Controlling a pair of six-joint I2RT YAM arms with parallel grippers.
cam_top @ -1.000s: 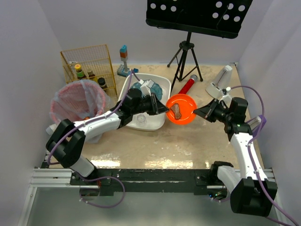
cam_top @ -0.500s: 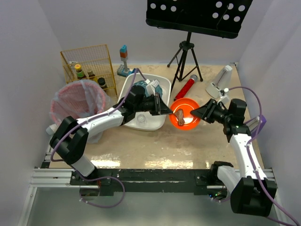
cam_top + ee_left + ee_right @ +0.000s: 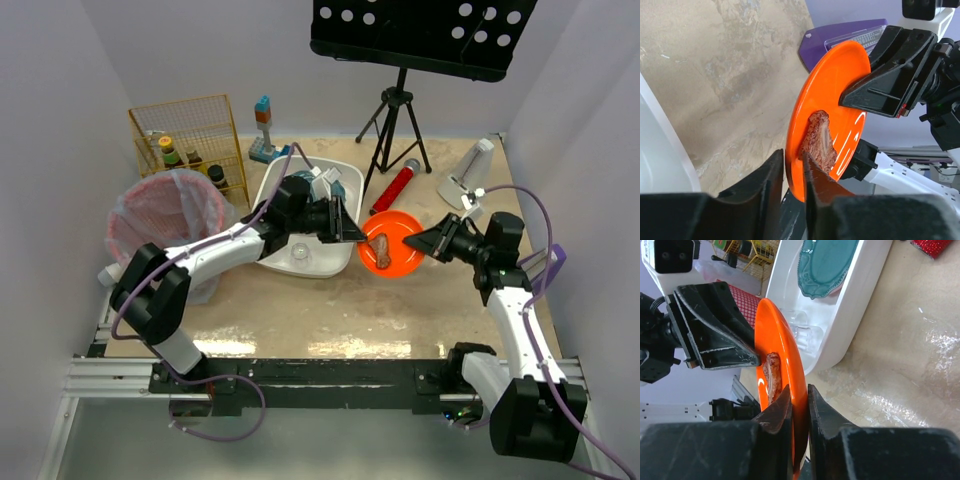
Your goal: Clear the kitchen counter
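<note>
An orange plate (image 3: pixel 392 242) hangs tilted above the kitchen counter (image 3: pixel 330 305), just right of the white tub (image 3: pixel 335 262). A brown scrap of meat (image 3: pixel 381 253) lies on its face. My left gripper (image 3: pixel 355 237) has the plate's left rim between its jaws, which are opening a little. In the left wrist view that gripper (image 3: pixel 794 162) straddles the plate (image 3: pixel 832 85) beside the meat (image 3: pixel 820 142). My right gripper (image 3: pixel 412 243) is shut on the opposite rim. The right wrist view shows this gripper (image 3: pixel 799 395) clamped on the plate (image 3: pixel 776 335), the meat (image 3: pixel 772 372) just above.
The tub holds a teal plate (image 3: pixel 827 260) and a clear glass (image 3: pixel 298 252). A pink-lined bin (image 3: pixel 160 225) and a yellow wire basket (image 3: pixel 190 135) stand at left. A tripod stand (image 3: pixel 395 130), red cylinder (image 3: pixel 397 183) and white object (image 3: pixel 468 172) stand behind.
The plate has stayed at about the same height. My right gripper stayed on the plate's right rim. The left gripper stayed on the left rim.
</note>
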